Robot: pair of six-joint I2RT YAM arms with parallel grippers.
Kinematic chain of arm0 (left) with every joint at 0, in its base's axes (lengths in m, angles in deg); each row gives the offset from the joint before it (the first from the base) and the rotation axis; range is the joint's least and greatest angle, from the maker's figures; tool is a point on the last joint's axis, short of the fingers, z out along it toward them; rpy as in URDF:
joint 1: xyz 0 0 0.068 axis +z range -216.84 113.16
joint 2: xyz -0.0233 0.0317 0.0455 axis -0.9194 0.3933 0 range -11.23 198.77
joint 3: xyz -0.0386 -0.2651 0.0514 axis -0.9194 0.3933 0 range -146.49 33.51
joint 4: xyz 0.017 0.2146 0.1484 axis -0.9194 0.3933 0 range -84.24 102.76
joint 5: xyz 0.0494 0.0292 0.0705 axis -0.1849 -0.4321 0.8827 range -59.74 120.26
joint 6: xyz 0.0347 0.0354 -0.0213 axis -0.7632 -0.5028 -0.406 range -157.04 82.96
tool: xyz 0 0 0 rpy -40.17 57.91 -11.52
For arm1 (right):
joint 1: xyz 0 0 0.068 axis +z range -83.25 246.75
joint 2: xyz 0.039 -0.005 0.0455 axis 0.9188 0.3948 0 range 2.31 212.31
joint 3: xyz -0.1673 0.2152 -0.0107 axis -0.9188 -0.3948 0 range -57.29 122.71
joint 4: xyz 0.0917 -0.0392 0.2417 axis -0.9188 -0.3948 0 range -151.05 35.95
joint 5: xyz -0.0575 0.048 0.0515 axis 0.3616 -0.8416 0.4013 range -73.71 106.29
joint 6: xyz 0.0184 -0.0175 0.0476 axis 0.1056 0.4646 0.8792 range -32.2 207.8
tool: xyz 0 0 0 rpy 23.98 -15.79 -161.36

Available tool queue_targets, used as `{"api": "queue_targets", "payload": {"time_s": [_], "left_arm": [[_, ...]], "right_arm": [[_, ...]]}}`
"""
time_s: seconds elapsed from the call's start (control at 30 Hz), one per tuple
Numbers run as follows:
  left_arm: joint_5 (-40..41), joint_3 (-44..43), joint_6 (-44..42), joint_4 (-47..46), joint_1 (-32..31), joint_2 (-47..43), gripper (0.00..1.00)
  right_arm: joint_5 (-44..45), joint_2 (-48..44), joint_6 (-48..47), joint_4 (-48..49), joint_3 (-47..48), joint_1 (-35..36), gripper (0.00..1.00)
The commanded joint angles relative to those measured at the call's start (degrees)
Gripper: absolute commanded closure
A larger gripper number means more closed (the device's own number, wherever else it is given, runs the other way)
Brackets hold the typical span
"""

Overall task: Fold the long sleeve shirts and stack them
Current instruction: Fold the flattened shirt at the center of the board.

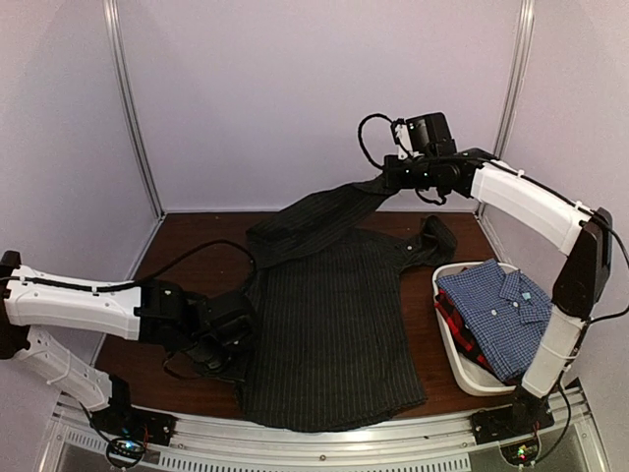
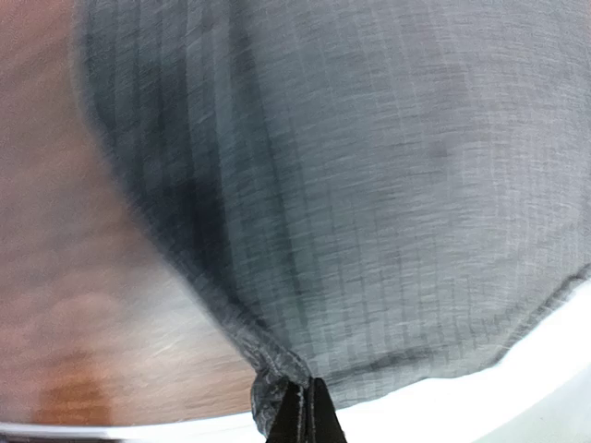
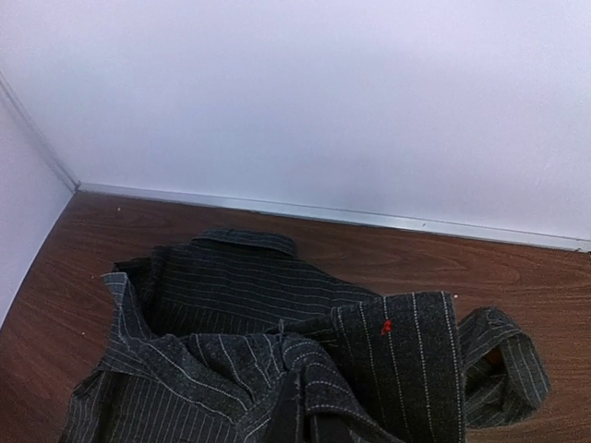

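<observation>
A black pinstriped shirt (image 1: 334, 324) lies spread on the brown table. My right gripper (image 1: 386, 181) is shut on one sleeve (image 1: 314, 221) and holds it raised over the far side; the cuff (image 3: 406, 369) drapes by its fingers in the right wrist view. My left gripper (image 1: 241, 339) is shut on the shirt's left edge (image 2: 277, 374), low by the table. A blue-white checked shirt (image 1: 496, 310) lies folded on a red-and-dark shirt (image 1: 454, 320) in the white tub (image 1: 462, 369) at the right.
Metal frame posts (image 1: 133, 108) stand at the back corners before pale walls. A black cable (image 1: 197, 251) runs along my left arm. The table's front rail (image 1: 324, 442) runs along the near edge.
</observation>
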Motion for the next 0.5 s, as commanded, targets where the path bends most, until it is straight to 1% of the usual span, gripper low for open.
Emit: {"api": "queue_targets", "payload": {"time_s": [0.0,0.07,0.23,0.33,0.47], "left_arm": [[0.8,-6.5,-9.3,-4.4,-1.2,2.8,1.00],[0.2,-8.8,-12.5,-5.8,-1.8,4.2,1.00],[-5.4,-10.6,-18.1,-10.9,-2.3,7.9,1.00],[-9.5,-10.7,-20.2,-14.2,-2.3,10.5,1.00],[-13.0,-10.8,-22.3,-16.3,-2.4,13.1,1.00]], "right_arm": [[7.0,-4.3,-1.5,-3.4,1.4,-1.4,1.00],[7.8,-5.5,-1.5,-3.8,0.6,-2.0,1.00],[9.9,-8.2,-1.2,-4.8,-1.8,-2.9,1.00],[9.9,-9.6,-0.7,-4.7,-3.7,-3.2,1.00],[9.9,-10.8,-0.1,-4.8,-5.5,-3.2,1.00]]}}
